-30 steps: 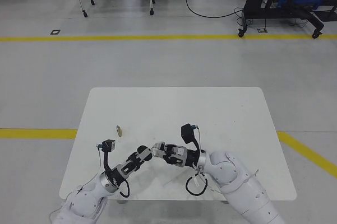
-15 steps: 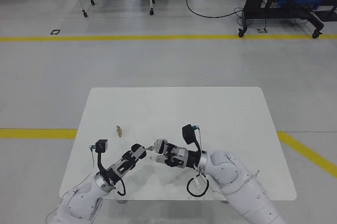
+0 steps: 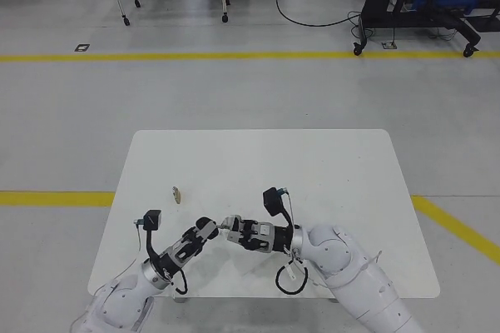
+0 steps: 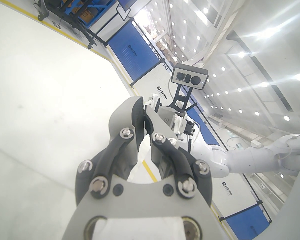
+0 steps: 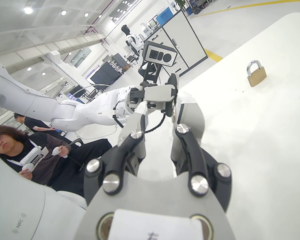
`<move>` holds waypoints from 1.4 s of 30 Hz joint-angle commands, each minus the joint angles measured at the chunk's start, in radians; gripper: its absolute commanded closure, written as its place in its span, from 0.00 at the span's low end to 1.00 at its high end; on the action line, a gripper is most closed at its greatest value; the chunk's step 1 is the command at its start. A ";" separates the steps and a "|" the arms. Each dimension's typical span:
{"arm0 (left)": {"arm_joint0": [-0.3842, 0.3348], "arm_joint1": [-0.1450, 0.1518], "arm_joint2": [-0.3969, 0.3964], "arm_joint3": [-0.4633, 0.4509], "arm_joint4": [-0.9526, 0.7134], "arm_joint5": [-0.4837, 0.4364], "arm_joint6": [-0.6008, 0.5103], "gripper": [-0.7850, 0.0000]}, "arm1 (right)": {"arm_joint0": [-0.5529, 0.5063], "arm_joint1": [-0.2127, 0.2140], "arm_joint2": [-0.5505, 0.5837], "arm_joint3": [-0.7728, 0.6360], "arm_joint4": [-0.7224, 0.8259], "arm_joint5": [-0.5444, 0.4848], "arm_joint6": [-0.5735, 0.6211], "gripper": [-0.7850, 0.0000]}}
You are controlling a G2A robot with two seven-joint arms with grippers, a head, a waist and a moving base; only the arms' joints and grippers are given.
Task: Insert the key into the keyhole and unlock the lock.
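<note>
A small brass padlock stands on the white table left of centre, and in the right wrist view the padlock is upright with its shackle closed. My two grippers meet tip to tip near the table's front edge. The left gripper has its pads pressed together; I cannot make out anything between them. The right gripper faces it with its fingers apart. A tiny pale metal piece, apparently the key, sits between the two tips. Which gripper holds it is unclear.
The padlock stands about a hand's width behind and to the left of the grippers. The table's front edge runs close beneath both forearms. A yellow floor line passes behind the table.
The left gripper drew back to the left, away from the right gripper. The right gripper then shifted left after it, closing the gap. The padlock stayed put.
</note>
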 commanded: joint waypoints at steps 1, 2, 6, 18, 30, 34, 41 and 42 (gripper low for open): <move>0.002 0.000 0.001 -0.001 -0.005 0.005 0.003 1.00 | 0.001 0.001 -0.001 0.000 0.003 0.001 0.004 1.00; 0.003 0.000 0.002 -0.002 -0.008 0.008 0.004 1.00 | 0.001 0.001 0.000 -0.001 0.004 0.001 0.005 1.00; 0.003 0.000 0.006 -0.002 -0.008 0.015 -0.001 0.00 | 0.002 0.003 0.004 0.002 -0.001 0.008 0.008 1.00; 0.122 0.045 -0.277 -0.048 -0.082 0.041 -0.024 0.00 | -0.016 0.024 0.086 0.037 0.018 -0.108 -0.027 1.00; -0.006 0.072 -0.295 -0.273 0.499 0.622 -0.257 0.00 | -0.021 0.027 0.093 0.037 0.019 -0.121 -0.027 1.00; -0.146 0.056 -0.138 -0.185 0.689 0.832 -0.257 0.00 | -0.021 0.027 0.093 0.037 0.019 -0.121 -0.027 1.00; -0.335 0.010 0.065 0.051 0.771 1.028 -0.191 0.00 | -0.021 0.027 0.093 0.037 0.019 -0.121 -0.027 1.00; -0.358 0.003 0.086 0.085 0.770 1.043 -0.186 0.00 | -0.021 0.027 0.093 0.037 0.019 -0.121 -0.027 1.00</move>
